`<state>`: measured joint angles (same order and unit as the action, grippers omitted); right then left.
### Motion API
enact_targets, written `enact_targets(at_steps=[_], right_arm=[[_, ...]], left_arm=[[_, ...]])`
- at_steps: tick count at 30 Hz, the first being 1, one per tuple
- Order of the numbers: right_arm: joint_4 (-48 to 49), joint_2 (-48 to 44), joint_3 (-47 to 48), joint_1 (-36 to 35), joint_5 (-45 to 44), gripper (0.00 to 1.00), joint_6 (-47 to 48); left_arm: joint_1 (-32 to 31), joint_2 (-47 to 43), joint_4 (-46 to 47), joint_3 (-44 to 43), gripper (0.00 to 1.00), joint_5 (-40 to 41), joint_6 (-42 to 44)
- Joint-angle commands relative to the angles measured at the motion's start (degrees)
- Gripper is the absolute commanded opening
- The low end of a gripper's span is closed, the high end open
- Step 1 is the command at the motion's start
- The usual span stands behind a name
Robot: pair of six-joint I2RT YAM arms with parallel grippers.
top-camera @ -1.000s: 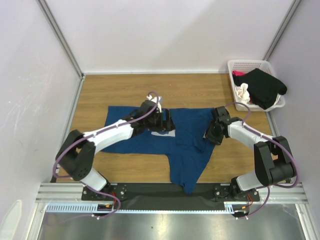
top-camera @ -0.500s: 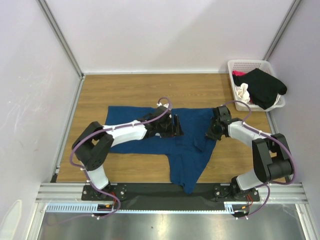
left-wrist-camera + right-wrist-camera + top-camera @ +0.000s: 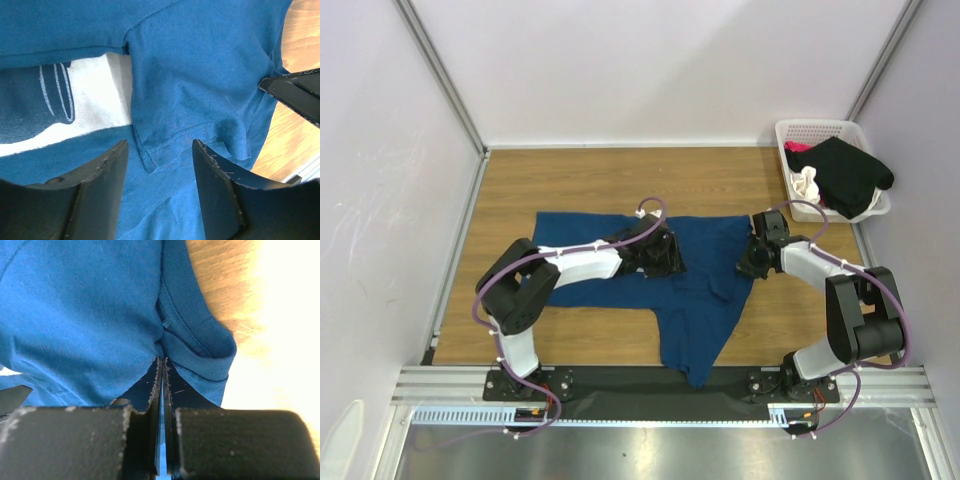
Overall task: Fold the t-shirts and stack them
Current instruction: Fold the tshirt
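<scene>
One t-shirt [image 3: 700,300], right end effector [image 3: 161,361] pinching it, left end effector [image 3: 160,146] agape, basket [image 3: 820,127] aside

Wooden bench [image 3: 620,180], white plastic lattice basket [image 3: 817,131] at its far right corner beside the wall, pale walls [image 3: 650,70] around, metal rail [image 3: 445,383] along the near edge

You see a dark blue t-shirt [image 3: 695,300] at the middle of the top view, lying on a warm brown wood-grain table [image 3: 570,180]. Its print [image 3: 100,95] is a white block with a broad dark blue shape that has thin white lines, at the left of the left wrist view. In the upper right, a white lattice basket [image 3: 815,130] holds a black t-shirt [image 3: 850,175], pink cloth [image 3: 798,147] and cream-white cloth [image 3: 807,183].
</scene>
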<state>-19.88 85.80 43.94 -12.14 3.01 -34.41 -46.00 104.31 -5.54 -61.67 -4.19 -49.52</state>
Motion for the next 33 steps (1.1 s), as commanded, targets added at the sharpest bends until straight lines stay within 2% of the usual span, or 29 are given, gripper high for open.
enact_targets(at_steps=[1,7,16,20,25,28,31,32,33], right_arm=[[1.68,-1.43,-0.35,0.71,0.33,0.00,1.54],[1.95,-1.60,-0.79,0.72,1.30,0.00,2.16],[2.12,-2.13,-0.70,0.80,2.09,0.00,2.77],[2.21,-2.13,-0.79,0.80,2.09,0.00,2.95],[2.21,-2.22,-0.88,0.80,1.92,0.00,2.86],[2.12,-2.39,-1.05,0.80,1.83,0.00,2.95],[2.04,-2.48,-1.14,0.80,1.74,0.00,2.86],[2.04,-2.39,-1.05,0.80,1.74,0.00,2.86],[2.04,-2.48,-1.14,0.80,1.74,0.00,2.86]], left_arm=[[-1.37,0.54,-0.17,-2.58,0.59,2.42,-0.93],[-1.81,1.77,-0.26,-2.84,0.46,2.16,-1.81],[-2.52,2.47,-2.54,-3.02,0.45,3.66,-2.08],[-2.87,3.44,-3.33,-4.25,0.35,3.57,-1.29],[-3.22,4.50,-5.09,-5.48,0.30,4.01,-0.93],[-3.22,4.06,-6.23,-5.48,0.23,6.46,-1.02],[-3.22,3.18,-7.38,-5.22,0.10,7.96,-1.02],[-3.22,2.92,-7.99,-5.13,0.01,8.31,-1.02],[-3.22,2.65,-8.34,-5.13,0.00,8.49,-1.02]])
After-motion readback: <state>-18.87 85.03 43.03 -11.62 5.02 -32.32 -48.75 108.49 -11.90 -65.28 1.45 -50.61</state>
